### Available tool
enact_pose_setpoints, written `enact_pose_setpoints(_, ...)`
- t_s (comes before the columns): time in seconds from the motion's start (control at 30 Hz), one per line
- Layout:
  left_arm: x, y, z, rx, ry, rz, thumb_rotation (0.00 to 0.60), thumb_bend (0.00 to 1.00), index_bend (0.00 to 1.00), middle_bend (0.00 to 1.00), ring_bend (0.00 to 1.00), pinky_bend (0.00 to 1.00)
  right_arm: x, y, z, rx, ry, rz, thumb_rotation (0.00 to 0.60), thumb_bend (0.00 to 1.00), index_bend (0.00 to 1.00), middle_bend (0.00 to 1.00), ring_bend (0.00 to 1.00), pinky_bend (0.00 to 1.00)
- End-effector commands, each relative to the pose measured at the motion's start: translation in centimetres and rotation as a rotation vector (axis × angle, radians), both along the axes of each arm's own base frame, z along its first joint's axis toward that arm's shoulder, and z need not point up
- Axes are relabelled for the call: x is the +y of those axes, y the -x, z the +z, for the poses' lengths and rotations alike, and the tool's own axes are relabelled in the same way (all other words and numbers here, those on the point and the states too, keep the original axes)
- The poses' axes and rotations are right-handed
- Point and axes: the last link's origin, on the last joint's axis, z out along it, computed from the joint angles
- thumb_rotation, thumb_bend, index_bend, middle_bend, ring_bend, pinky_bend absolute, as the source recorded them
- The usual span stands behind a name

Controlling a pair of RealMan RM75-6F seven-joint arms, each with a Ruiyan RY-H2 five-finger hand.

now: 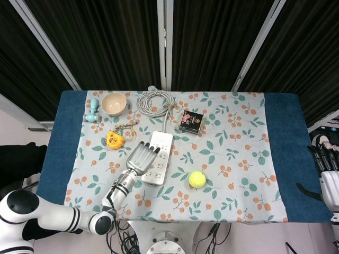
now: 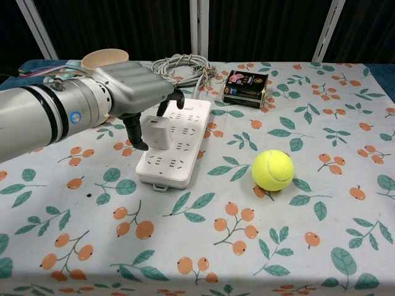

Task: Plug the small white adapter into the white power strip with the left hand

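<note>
The white power strip [image 1: 162, 147] [image 2: 187, 132] lies lengthwise in the middle of the flowered cloth. The small white adapter [image 2: 158, 132] stands upright on the strip's left side. The head view hides it under my left hand [image 1: 142, 158] [image 2: 128, 86]. That hand hovers over the adapter with its fingers spread and lifted off it, and the thumb hangs just left of the adapter. My right hand [image 1: 327, 168] hangs beyond the table's right edge, holding nothing.
A tennis ball [image 1: 197, 179] [image 2: 273, 169] sits right of the strip. A black box [image 1: 191, 121] [image 2: 245, 88], the coiled cable [image 1: 153, 101] and a beige bowl [image 1: 114, 103] stand behind. A yellow tape measure [image 1: 113, 138] lies left of the strip.
</note>
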Motion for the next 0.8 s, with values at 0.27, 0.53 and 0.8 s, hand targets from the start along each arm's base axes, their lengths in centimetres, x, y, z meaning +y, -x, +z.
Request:
enact_pose_setpoints(0.27, 2.0, 5.3, 9.2, -0.473, -0.181, 0.183, 0.600, 0.11, 0.17, 0.29, 0.20, 0.16, -0.2, 0.2, 0.3, -0.001, -0.013, 0.003, 0.600, 0.06, 0.03, 0.08, 0.00, 0.00)
enact_pose_setpoints(0.53, 1.3, 18.1, 19.0, -0.596, -0.419, 0.266, 0.600, 0.12, 0.24, 0.26, 0.12, 0.09, -1.2, 0.5, 0.3, -0.018, -0.025, 0.015, 0.600, 0.06, 0.03, 0.08, 0.00, 0.00)
enact_pose_setpoints(0.8, -6.1, 23.9, 21.5, -0.489, -0.472, 0.301, 0.600, 0.13, 0.24, 0.25, 0.10, 0.04, -1.9, 0.3, -0.9, -0.041, -0.059, 0.035, 0.600, 0.07, 0.03, 0.08, 0.00, 0.00)
